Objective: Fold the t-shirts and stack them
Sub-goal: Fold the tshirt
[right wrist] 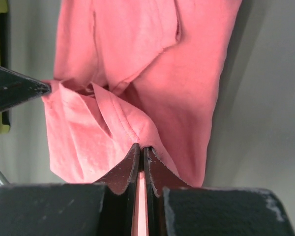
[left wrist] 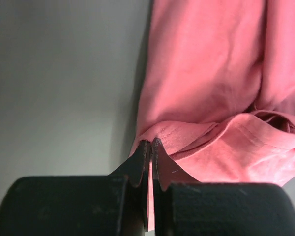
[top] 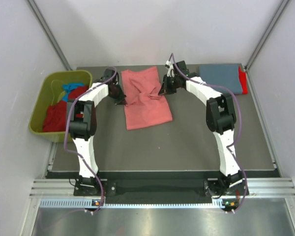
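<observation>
Top external view, item one: salmon-pink t-shirt (top: pixel 146 98), lying on the desk (top: pixel 187 142) between the two claws, rumpled along the line joining them. Left claw (top: pixel 120 96): pressed together on the shirt's edge, cloth spreading away ahead of its tips. Right claw (top: pixel 163 88): likewise pinching the opposite edge, fabric bunched just in front. Grey-blue t-shirt (top: pixel 219 77): folded flat, well out beyond the right claw's outer side, red t-shirt (top: pixel 243 81) touching its farther edge. Olive bin (top: pixel 42 101): beyond the left claw's outer side, heaped shirts (top: pixel 58 112) inside. Step judged: crosswise fold of the pink shirt, partly made. Next move probably calls for both claws travelling together, level, then letting go
</observation>
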Controlling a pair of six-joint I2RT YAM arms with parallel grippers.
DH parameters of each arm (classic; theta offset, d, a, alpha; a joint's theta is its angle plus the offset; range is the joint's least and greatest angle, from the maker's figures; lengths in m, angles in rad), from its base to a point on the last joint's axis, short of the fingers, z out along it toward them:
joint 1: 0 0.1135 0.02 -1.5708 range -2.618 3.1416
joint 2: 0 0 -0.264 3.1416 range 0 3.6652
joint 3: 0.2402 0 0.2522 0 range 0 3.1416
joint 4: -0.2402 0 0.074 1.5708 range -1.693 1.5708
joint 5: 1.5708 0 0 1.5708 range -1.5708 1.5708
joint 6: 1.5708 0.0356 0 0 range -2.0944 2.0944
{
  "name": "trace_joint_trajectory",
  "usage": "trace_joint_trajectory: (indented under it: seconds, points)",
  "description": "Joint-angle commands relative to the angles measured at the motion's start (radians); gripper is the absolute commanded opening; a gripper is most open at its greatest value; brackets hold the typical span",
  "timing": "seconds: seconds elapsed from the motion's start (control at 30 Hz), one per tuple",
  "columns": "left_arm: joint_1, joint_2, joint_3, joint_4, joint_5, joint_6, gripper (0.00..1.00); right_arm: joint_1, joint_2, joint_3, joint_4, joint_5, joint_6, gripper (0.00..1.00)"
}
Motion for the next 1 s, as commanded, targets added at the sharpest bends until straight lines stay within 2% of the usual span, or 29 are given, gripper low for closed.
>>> trace_joint_trajectory:
  seconds: [0.0, 0.2, 0.33, 0.37, 0.43, 0.57, 0.7, 0.8, 0.97]
  points:
    - [0.024, 0.007, 0.046, 0.064, 0.016, -0.005, 0.0, -0.013, 0.025, 0.059, 0.049, -0.025, 0.0, 0.01]
    - [0.045, 0.042, 0.079, 0.068, 0.041, 0.004, 0.0, -0.036, 0.058, 0.086, 0.064, -0.033, 0.0, 0.03]
    - [0.052, 0.041, 0.098, 0.083, 0.04, 0.027, 0.13, -0.044, 0.065, 0.105, 0.087, -0.042, -0.001, 0.08]
    - [0.058, 0.042, 0.107, 0.078, 0.038, 0.036, 0.18, -0.046, 0.069, 0.116, 0.088, -0.044, 0.0, 0.15]
    - [0.062, 0.038, 0.139, 0.062, 0.018, 0.061, 0.2, -0.052, 0.068, 0.132, 0.096, -0.044, 0.003, 0.28]
    - [0.058, -0.02, 0.165, -0.003, -0.086, 0.116, 0.22, -0.059, 0.02, 0.128, 0.082, -0.019, 0.0, 0.34]
    - [0.049, -0.129, 0.003, 0.049, -0.051, 0.099, 0.2, -0.059, -0.07, 0.021, 0.102, 0.004, 0.011, 0.29]
    - [0.045, -0.183, -0.118, 0.172, 0.091, 0.076, 0.16, -0.046, -0.126, -0.068, 0.145, -0.002, 0.017, 0.21]
    - [0.03, -0.119, -0.14, 0.196, 0.217, 0.059, 0.12, -0.02, -0.135, -0.127, 0.168, -0.016, 0.028, 0.15]
